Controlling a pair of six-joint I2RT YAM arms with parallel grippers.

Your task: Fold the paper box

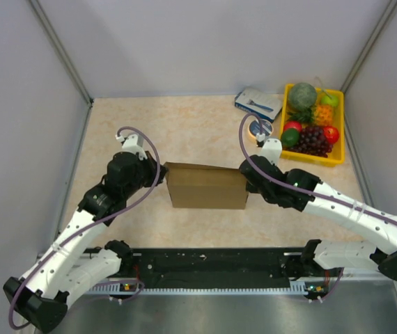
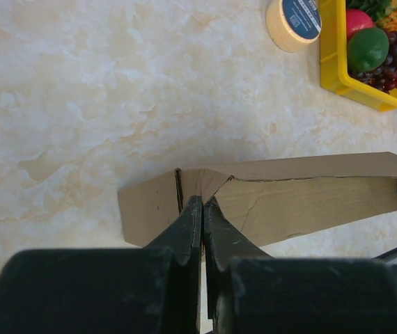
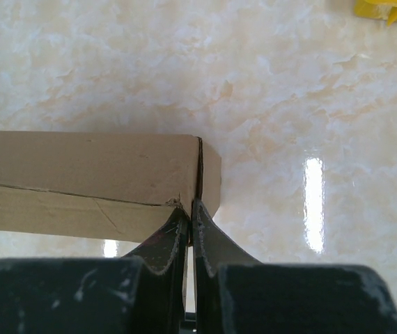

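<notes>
Though creased, brown corrugated paper box (image 1: 207,186), left tool (image 2: 202,203) and right tool (image 3: 190,209) tight on its ends.

A: On your marbled tabletop (image 1: 184,125), far right corner: what do you find?
B: You find a yellow tray (image 1: 315,159) holding dark grapes (image 1: 313,140), a round green fruit (image 1: 302,94) and red fruits; just left of it, a tape roll (image 1: 260,128) and a blue-and-white carton (image 1: 258,103)

Lab cell: grey partitions (image 1: 205,42), marble-look tbl (image 1: 184,132).
</notes>
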